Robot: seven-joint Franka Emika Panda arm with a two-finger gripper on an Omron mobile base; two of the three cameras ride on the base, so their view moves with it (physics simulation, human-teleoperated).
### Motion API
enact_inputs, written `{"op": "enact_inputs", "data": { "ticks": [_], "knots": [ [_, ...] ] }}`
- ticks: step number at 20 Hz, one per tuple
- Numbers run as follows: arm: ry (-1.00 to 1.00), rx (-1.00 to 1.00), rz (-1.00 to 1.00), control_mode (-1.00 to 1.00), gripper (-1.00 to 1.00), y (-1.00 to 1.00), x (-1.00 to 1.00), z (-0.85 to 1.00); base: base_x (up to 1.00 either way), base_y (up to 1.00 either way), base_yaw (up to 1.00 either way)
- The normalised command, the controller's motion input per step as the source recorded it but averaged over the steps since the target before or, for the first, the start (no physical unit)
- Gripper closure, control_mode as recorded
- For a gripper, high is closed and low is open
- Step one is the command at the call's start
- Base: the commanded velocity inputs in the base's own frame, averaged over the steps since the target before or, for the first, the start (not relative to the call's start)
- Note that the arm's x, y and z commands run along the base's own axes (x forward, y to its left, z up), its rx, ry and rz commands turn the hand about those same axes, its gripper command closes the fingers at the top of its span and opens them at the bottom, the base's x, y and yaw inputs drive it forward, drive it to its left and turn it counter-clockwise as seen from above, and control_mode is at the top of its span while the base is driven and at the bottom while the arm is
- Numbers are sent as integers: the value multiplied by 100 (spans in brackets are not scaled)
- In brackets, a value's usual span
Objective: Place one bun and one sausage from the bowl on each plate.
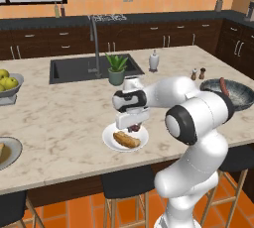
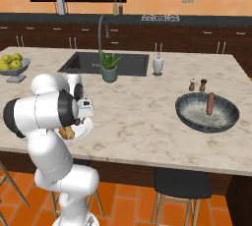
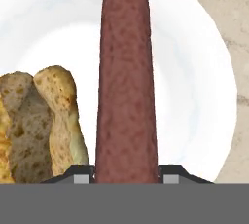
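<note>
My gripper is shut on a brown sausage and hangs just above the white plate near the counter's front edge. A toasted bun lies on that plate, left of the sausage in the hand view, where the bun and the plate sit close below. The dark bowl stands at the right with one more sausage leaning in it. The light grey plate sits at the far left edge with a bun partly cut off.
A pedestal bowl of yellow fruit stands at the back left. A potted plant, a soap dispenser and the sink lie behind. Salt and pepper shakers stand near the dark bowl. Stools line the counter's front.
</note>
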Motion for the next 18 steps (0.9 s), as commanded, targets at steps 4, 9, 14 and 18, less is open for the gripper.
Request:
{"op": "enact_inputs", "data": {
  "ticks": [4, 9, 14, 18],
  "knots": [
    [0, 0, 2, -100, 100, 4, 0, 0, 0, 0, 0],
    [0, 0, 0, -100, -100, 0, 0, 0, 0, 0, 0],
    [0, 0, 0, -100, -100, -1, -1, 15, 0, 0, 0],
    [0, 0, 0, -100, -100, -19, -21, 61, 0, 0, 0]
  ]
}}
